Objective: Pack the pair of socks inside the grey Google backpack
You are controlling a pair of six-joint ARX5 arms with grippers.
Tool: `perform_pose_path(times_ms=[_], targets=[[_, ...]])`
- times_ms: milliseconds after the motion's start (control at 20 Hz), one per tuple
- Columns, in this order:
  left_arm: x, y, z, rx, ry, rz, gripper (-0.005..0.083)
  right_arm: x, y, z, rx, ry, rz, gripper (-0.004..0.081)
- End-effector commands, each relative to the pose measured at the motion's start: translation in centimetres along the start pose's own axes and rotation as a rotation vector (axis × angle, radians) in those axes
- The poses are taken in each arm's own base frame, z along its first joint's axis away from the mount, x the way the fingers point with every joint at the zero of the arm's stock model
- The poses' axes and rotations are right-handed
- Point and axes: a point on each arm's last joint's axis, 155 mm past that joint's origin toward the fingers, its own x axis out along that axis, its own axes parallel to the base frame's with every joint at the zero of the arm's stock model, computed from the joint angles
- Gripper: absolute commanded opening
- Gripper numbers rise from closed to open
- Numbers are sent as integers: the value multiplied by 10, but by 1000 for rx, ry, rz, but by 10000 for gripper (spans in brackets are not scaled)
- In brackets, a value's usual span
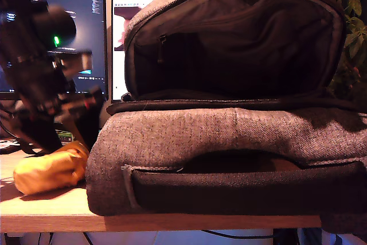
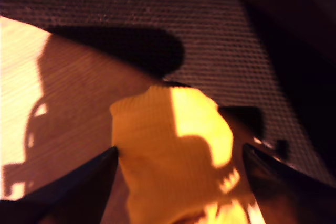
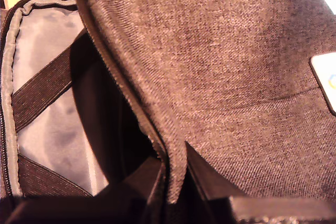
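Our second tool (image 3: 176, 182) is clenched on the flap edge of the grey Google backpack (image 1: 229, 136), holding its mouth agape; our first tool (image 2: 178, 182), released, straddles the pair of socks (image 1: 49, 169) lying on the surface (image 1: 57, 210) beside the pack, ready for grasping.

I am seeing yellow-orange socks (image 1: 49, 170) lying against a grey-brown heathered backpack (image 1: 229, 136) with black lining, on a pale wooden surface (image 1: 51, 207).

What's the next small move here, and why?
Probably close my first gripper on the socks: its jaws stand open either side of them on the table, outside the backpack. My second gripper already pinches the flap open.
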Motion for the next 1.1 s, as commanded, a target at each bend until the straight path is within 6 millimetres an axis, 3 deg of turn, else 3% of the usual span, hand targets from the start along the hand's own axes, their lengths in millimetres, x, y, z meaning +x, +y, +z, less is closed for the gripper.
perform_pose_path(times_ms=[0,100,250,300,550,850,1050], targets=[[11,2,-11,-14,39,-2,685,1,-4,3,12,-10,-14,-11],[12,2,-15,-17,54,-3,544,1,-5,3,12,-11,-15,-11],[12,2,-15,-16,55,-4,98,1,-5,4,13,-13,-17,-11],[12,1,-16,-16,58,-6,0,1,-6,4,13,-15,-18,-11],[-6,-9,-16,6,56,-19,-20,0,-11,8,19,-30,-42,-11],[-68,-35,20,98,-134,-28,-20,-13,-35,26,39,-82,-104,-11],[-109,-53,30,139,-234,-40,-20,-30,-57,41,56,-130,-151,-11]])
